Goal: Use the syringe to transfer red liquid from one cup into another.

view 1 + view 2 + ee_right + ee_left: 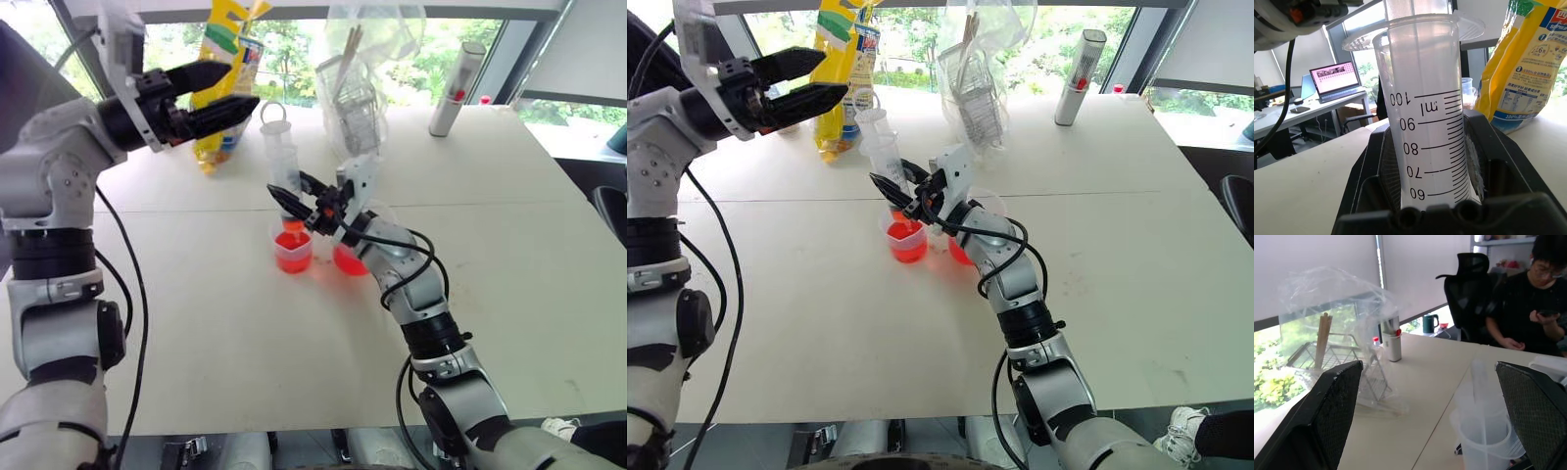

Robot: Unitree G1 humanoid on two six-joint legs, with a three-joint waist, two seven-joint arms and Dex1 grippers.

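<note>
The right gripper [294,201] was clamped on the barrel of the syringe [277,157], its black fingers pressed to either side of the clear tube low down, near the tip. The syringe stood close to upright with its orange-red tip just above, or dipped into, the red liquid [293,247]; contact could not be told. That liquid sat in the beaker [293,253], a clear plastic vessel with a flared lip. A second clear cup [349,259], also red-tinted, stood just beside it, partly hidden behind the right arm.

The left gripper [211,96] hung above and to the left, its fingers spread wide and holding nothing.

Handling, judged: the syringe looked light, rigid and smooth. A round, glossy barrel is likely to slip or twist between flat pads, so the low grip on the barrel seemed sound for steadying it. The plunger ring [272,113] at the top was the natural hold for the free gripper. The barrel carried a printed black scale, plain in the right wrist view.

The cups appeared thin-walled and light, easily tipped by a sideways knock. The table [509,255] was matt and pale.
</note>
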